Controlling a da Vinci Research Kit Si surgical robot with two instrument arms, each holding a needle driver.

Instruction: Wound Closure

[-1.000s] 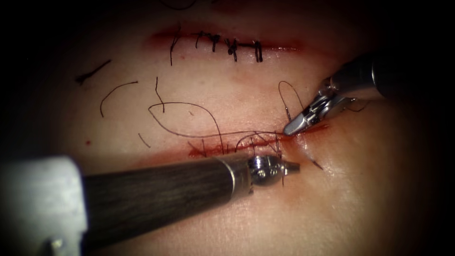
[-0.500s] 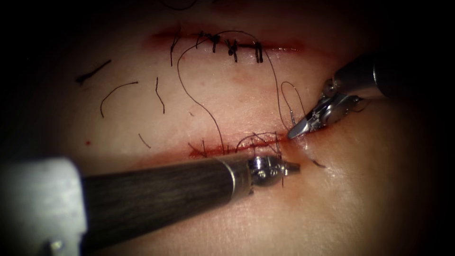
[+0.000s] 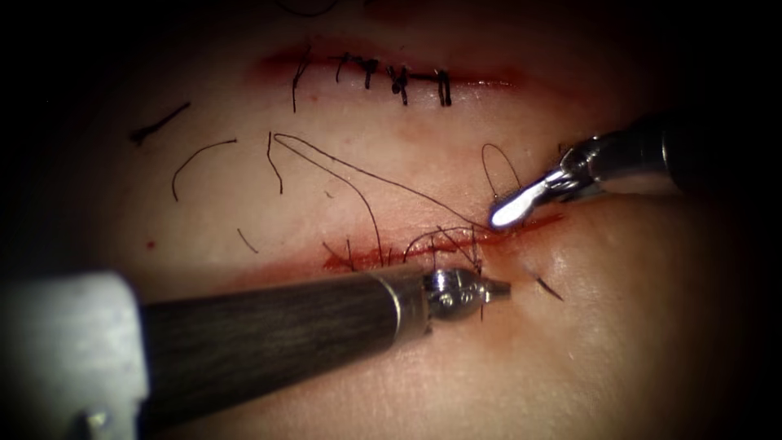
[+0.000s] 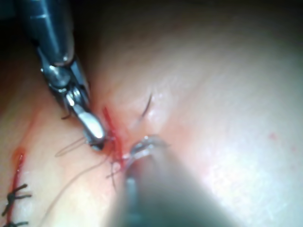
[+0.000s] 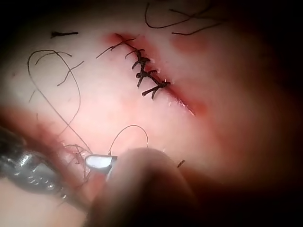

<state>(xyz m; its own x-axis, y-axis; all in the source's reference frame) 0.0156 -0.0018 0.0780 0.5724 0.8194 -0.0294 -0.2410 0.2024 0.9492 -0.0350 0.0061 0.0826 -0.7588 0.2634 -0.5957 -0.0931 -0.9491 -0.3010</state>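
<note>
Across the endoscope view, two cuts (image 3: 456, 243) mark the tissue (image 3: 619, 326); right tool (image 3: 507, 213), jaws pressed together, pinches thread (image 3: 358, 175) beside the left tool (image 3: 497, 288), whose jaws I cannot tell. Right wrist view: one stitched cut (image 5: 149, 78).

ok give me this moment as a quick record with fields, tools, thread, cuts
left tool: jaws shut, tip just below the lower cut near its right end; whether it pinches thread cannot be told
right tool: jaws shut, tip at the right end of the lower cut where the thread ends, apparently holding it
needle: cannot be made out
thread: long strand running from the right tool's tip up and left, doubling back to the lower cut
upper cut: closed with dark stitches
loose thread ends: scattered on the tissue
</note>
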